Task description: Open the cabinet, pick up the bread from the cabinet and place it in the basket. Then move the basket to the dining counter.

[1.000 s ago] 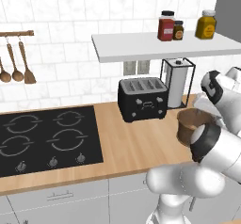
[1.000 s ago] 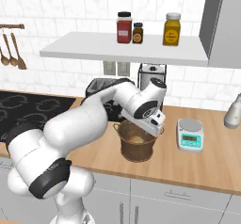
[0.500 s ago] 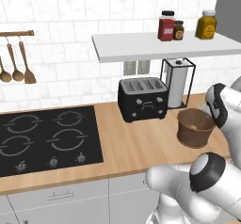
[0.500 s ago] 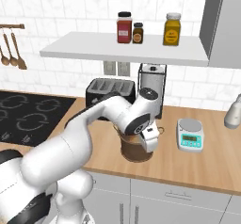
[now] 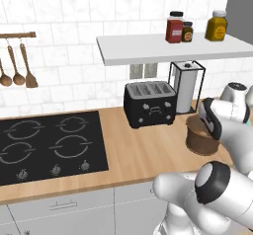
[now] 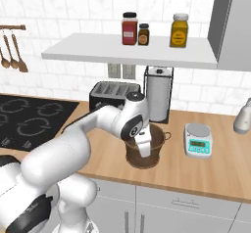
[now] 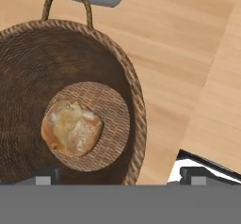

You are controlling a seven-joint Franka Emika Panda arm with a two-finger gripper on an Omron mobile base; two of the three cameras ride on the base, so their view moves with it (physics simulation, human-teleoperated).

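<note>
The bread (image 7: 71,128) is seen lying on the flat woven bottom of the basket (image 7: 134,100), a little off-centre, untouched by anything. The basket is stood upright on the wooden surface (image 5: 143,155), to the right of the black toaster (image 5: 149,103) and in front of the paper towel holder (image 6: 158,95). A small kitchen scale (image 6: 198,140) is placed just beside the basket on its right, apart from it. The thin handle (image 7: 66,2) of the basket is shown lying over the rim on the side nearest the scale.

The pincer (image 7: 121,177) is held above the basket, pointed down, over its rim. The two fingertips (image 7: 44,177) are set well apart, one over the inside of the basket and the other outside its wall, with nothing gripped between them. In the right base view the hand is seen in front of the basket's mouth. Three jars (image 6: 130,29) are stood on the white shelf (image 6: 127,51) above.
</note>
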